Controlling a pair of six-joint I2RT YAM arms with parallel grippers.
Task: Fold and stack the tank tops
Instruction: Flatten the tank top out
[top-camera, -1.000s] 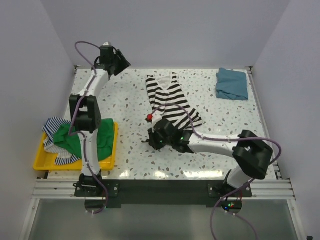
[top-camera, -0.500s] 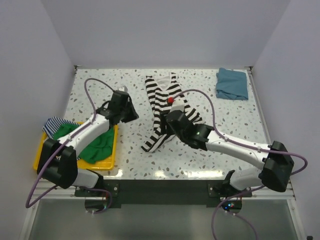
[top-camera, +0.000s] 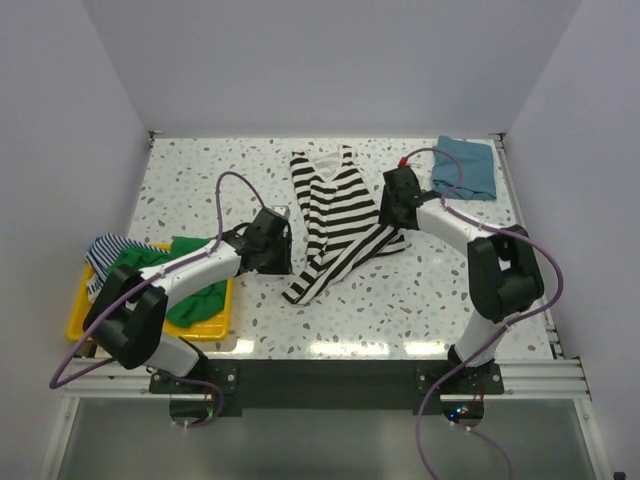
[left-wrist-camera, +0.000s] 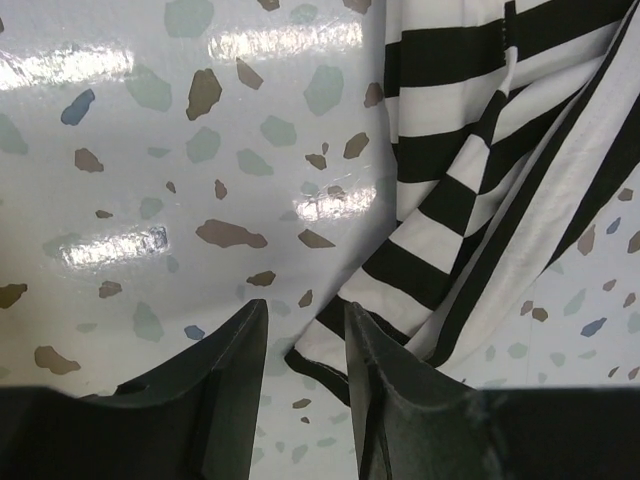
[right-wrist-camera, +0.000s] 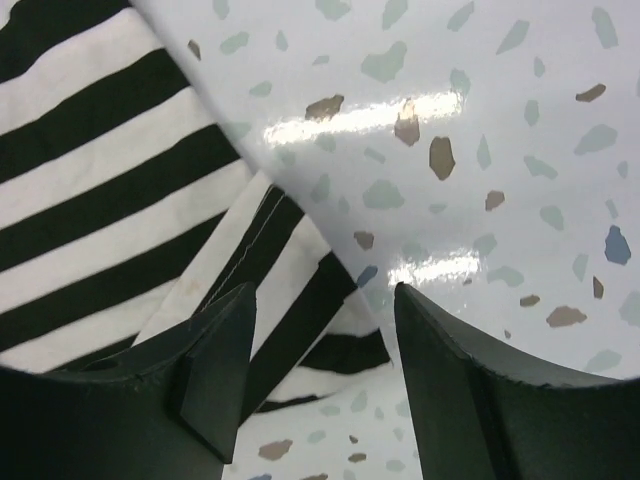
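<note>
The left arm (top-camera: 200, 268) and the right arm (top-camera: 450, 222) are built of white links joined by black joint housings, each is trailed by a looping purple cable (top-camera: 236, 175), a small red mark (top-camera: 403, 160) is carried at the right wrist, and the left gripper (left-wrist-camera: 305, 310) and the right gripper (right-wrist-camera: 325, 292) are finished with dark matte wedge-shaped fingers (left-wrist-camera: 225, 380).

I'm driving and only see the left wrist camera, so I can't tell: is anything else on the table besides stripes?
Observer: Yes, a folded teal top lies at the far right corner.
Operator: Where's the other tool?
Observer: The right tool hangs over the right edge of the striped top, jaws apart, empty.
Operator: Any more tops?
Observer: A green top and a thin-striped top sit in a yellow tray on the left.
</note>
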